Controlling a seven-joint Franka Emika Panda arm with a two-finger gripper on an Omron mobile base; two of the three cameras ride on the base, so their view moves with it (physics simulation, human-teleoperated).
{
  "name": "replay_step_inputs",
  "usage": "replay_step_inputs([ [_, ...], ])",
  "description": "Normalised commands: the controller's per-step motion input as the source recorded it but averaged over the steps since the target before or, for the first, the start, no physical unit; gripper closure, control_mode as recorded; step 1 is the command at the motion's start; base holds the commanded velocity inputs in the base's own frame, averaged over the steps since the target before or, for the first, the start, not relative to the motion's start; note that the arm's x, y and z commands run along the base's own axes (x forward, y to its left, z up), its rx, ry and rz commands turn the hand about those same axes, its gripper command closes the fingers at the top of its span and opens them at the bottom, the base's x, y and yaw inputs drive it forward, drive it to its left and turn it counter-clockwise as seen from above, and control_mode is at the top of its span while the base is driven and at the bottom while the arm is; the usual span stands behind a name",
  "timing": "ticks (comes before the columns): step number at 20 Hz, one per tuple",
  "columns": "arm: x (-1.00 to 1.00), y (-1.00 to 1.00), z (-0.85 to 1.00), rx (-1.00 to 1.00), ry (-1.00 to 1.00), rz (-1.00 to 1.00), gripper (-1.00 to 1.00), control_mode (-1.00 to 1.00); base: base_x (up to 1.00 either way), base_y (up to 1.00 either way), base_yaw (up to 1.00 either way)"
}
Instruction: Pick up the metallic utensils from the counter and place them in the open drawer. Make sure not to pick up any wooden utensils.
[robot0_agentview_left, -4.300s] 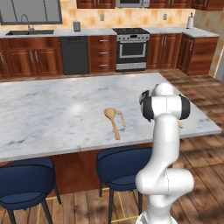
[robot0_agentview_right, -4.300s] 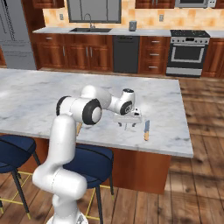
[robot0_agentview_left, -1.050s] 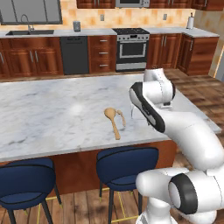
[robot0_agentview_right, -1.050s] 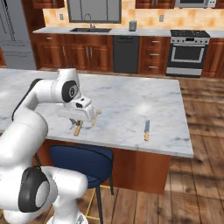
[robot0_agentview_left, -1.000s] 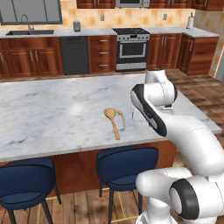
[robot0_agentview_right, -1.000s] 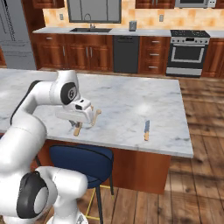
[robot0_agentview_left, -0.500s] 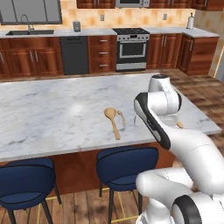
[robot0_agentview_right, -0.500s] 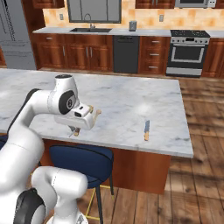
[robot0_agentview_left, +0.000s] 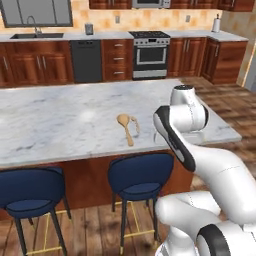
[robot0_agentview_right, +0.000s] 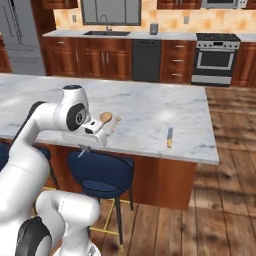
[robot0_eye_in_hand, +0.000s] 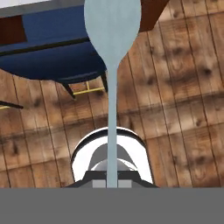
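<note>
An all silver-grey spoon (robot0_eye_in_hand: 112, 26) stands between my fingers in the hand view, bowl far from the hand, with wood floor behind it. My gripper (robot0_agentview_right: 84, 148) is shut on its handle and hangs just past the front edge of the marble counter (robot0_agentview_right: 150, 107), above a stool. The grey-bladed knife with a tan handle (robot0_agentview_right: 170, 137) lies near the counter's right end. The long wooden spoon (robot0_agentview_left: 125, 126) and the smaller wooden spoon (robot0_agentview_left: 135, 123) lie side by side mid-counter. The open drawer is out of view.
Blue stools (robot0_agentview_left: 140, 170) (robot0_agentview_left: 29, 186) stand under the counter's front edge, one directly below the hand (robot0_eye_in_hand: 52, 48). Behind the island run brown cabinets, a dishwasher (robot0_agentview_right: 146, 60) and a steel oven (robot0_agentview_left: 150, 55). Wood floor lies to the right.
The arm has drawn back with the spoon from over the counter between the wooden spoons and the knife toward me, past the counter's front edge. The knife and the wooden spoons have not moved.
</note>
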Motion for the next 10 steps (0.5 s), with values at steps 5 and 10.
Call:
replay_step_inputs([
  [5, 0.00, 0.00, 0.00, 0.00, 0.00, 0.00, 1.00, 1.00, 0.05, 0.00, 0.47],
  [10, 0.00, 0.00, 0.00, 0.00, 0.00, 0.00, 1.00, 1.00, -0.01, 0.23, 0.98],
])
